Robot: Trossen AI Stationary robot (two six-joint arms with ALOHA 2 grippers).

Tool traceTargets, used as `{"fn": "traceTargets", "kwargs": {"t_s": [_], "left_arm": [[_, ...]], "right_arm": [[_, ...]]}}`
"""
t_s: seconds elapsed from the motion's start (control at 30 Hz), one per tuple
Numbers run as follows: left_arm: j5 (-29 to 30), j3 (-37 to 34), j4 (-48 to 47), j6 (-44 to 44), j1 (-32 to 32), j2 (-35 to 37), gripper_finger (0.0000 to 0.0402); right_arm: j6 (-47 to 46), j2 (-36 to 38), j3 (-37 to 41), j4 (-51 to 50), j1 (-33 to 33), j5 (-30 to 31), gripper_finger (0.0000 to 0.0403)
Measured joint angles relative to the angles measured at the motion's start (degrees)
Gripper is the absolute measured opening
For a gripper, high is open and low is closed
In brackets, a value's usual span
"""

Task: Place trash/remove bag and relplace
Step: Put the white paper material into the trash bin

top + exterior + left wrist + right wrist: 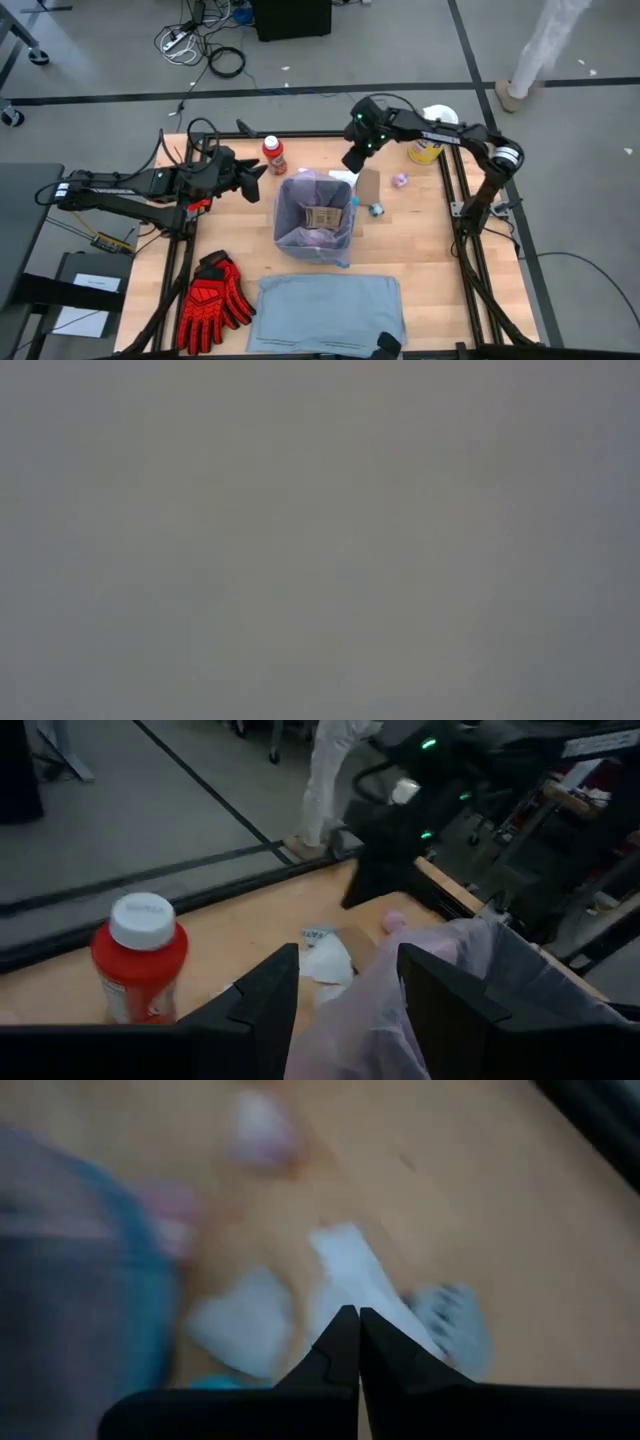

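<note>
A bin lined with the pink-lavender bag (315, 190) stands mid-table, with a brown cardboard piece (322, 217) inside it. My left gripper (260, 180) hovers open just left of the bin's far-left corner; in its wrist view the bag's rim (370, 1010) shows past its fingers (347, 955). A red bottle (274, 155) stands upright on the table behind it. My right gripper (355, 158) is shut and raised above the crumpled white paper (343, 177), with nothing seen between its fingers (358, 1315). The paper (350, 1275), another cardboard piece (367, 185), a blue scrap (377, 210) and a pink scrap (400, 180) lie on the table.
A folded grey-blue liner (330, 310) lies along the near edge, with red gloves (212, 295) to its left. A yellow tub (428, 148) stands at the far right. The low view shows only flat grey.
</note>
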State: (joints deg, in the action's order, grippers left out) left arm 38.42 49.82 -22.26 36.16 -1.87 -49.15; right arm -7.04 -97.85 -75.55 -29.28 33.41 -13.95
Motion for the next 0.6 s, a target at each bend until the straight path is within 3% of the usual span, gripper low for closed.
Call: {"fn": "traceTargets", "kwargs": {"t_s": [0.13, 0.33, 0.6], "left_arm": [[4.03, 0.00, 0.07, -3.40, 0.02, 0.00, 0.0182], [4.55, 0.00, 0.02, -4.59, 0.02, 0.00, 0.0182], [4.73, 0.00, -1.88, -4.61, 0.00, 0.00, 0.0182]], "right_arm": [[-0.54, 1.49, -0.02, 3.00, 0.23, -1.06, 0.0000], [1.63, -0.61, -0.04, -0.40, 0.39, -2.21, 0.0009], [3.05, -5.17, -0.02, -3.12, -1.51, -4.58, 0.0087]]}}
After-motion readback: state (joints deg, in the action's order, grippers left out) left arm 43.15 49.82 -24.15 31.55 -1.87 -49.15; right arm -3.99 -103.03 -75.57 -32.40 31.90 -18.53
